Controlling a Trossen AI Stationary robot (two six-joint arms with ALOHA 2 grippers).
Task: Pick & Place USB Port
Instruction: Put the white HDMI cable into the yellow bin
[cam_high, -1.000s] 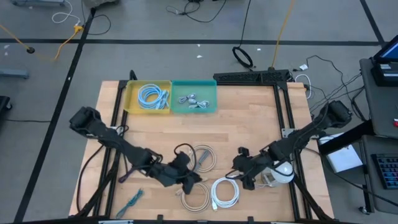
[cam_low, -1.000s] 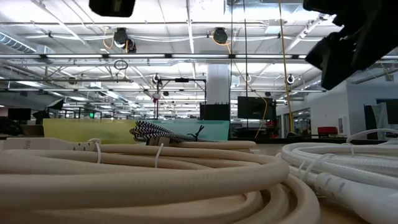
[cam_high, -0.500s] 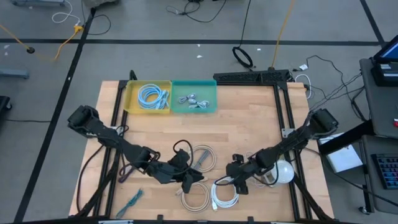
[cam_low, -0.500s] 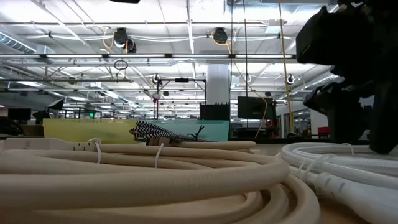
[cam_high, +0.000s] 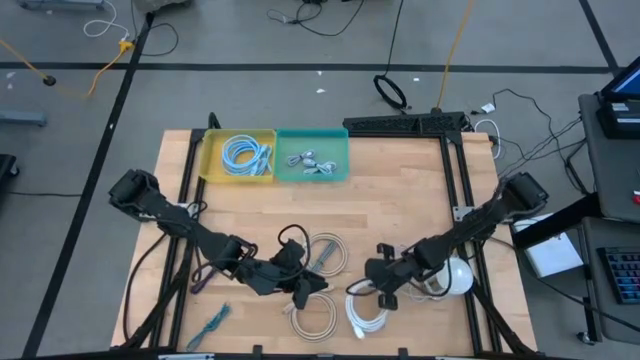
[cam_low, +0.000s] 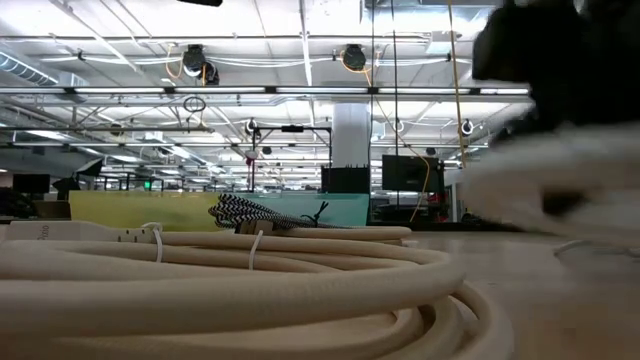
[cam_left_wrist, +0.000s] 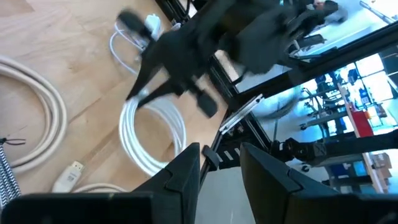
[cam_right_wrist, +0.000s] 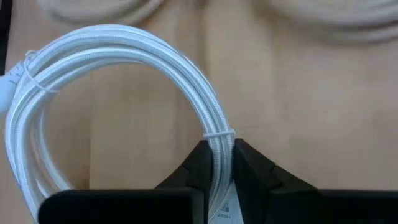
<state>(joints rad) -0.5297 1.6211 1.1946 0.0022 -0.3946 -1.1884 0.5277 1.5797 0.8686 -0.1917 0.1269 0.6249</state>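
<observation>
At the near edge of the tabletop (cam_high: 400, 190), the right pincer (cam_right_wrist: 217, 163) is clenched on the white cable coil (cam_right_wrist: 118, 81), its two dark fingers pinching the bundled strands just below a thin tie band. The high view places this coil (cam_high: 366, 315) near the front right, and the low view shows it as a blurred white mass (cam_low: 545, 180) clear of the wood, so it appears to be lifted.

To do the carry well, the right arm should raise the coil until its loose loops hang free of the beige cable coil (cam_high: 315, 318) just beside it, then travel level toward the bins at the far edge. The grip sits on one side of the loop, so the rest will likely swing; slow motion should keep it from snagging.

The left pincer (cam_high: 308, 283) hangs over the middle front area near the braided cable (cam_high: 322, 252); it is partly open.

Farther back, the yellow bin (cam_high: 238, 155) holds a pale coiled cable and the green bin (cam_high: 312, 156) holds small grey connectors.

Compared with half a second earlier, the white coil lay flat in the low view beneath the descending right arm; it is now off the wood. The left arm has not visibly shifted.
</observation>
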